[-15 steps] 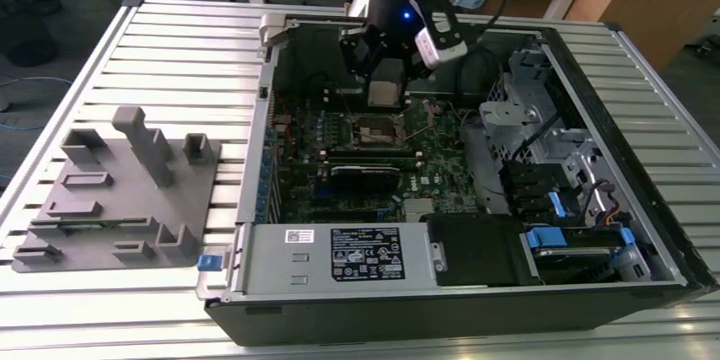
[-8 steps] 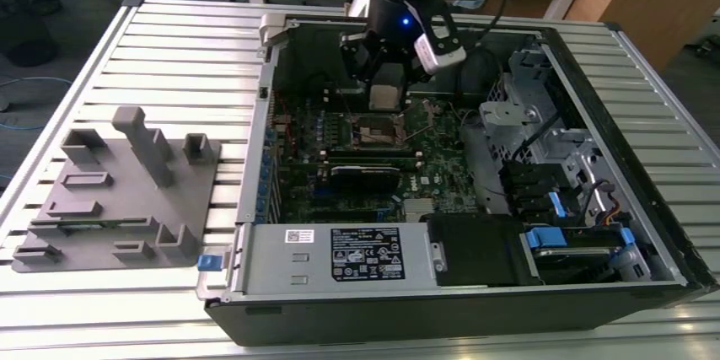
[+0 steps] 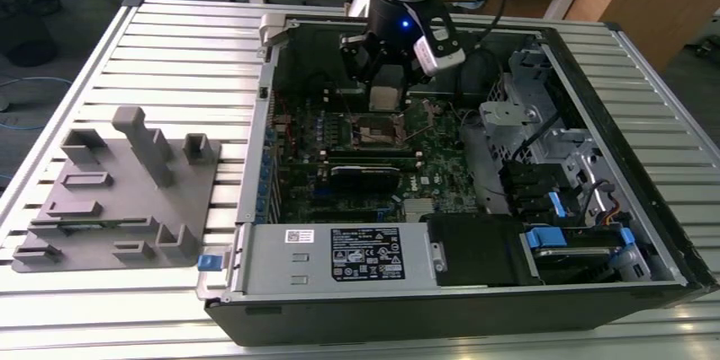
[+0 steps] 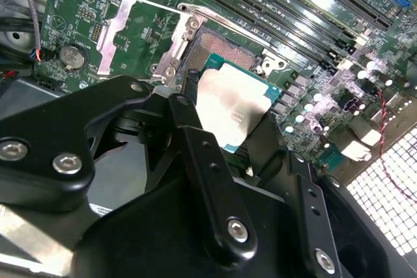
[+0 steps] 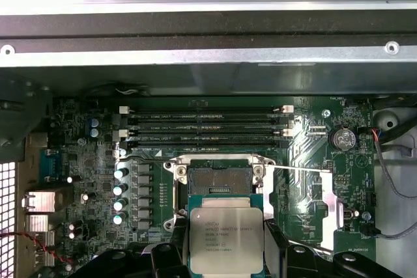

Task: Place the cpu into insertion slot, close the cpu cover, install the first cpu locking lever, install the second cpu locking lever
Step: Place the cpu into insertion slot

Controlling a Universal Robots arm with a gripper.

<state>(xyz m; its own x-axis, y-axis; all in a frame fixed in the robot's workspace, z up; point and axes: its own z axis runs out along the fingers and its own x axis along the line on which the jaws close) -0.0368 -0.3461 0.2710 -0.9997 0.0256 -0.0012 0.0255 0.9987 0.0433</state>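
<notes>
The cpu [image 5: 226, 237], a flat square chip with a dull silver top, sits between the black fingers [image 5: 274, 247] of my gripper [image 5: 226, 255], which is shut on its edges. It hangs tilted just above the insertion slot [image 5: 218, 180], partly overlapping the slot's near side. The slot's dark centre [image 4: 223, 51] lies bare. The cpu cover [image 5: 330, 208] is swung open and lies flat on the green board beside the slot, also seen as the silvery frame [image 4: 140, 38]. A thin locking lever [image 5: 300, 170] stands unlatched. In the exterior view my gripper [image 3: 385, 104] hovers over the slot [image 3: 380, 131].
The motherboard lies inside an open computer case [image 3: 253, 183] on a slatted metal table [image 3: 169, 48]. Long black memory slots [image 5: 208, 125] run beside the socket. A drive cage [image 3: 529, 115] and cables crowd the exterior view's right. A grey fixture block [image 3: 124, 191] stands outside the case.
</notes>
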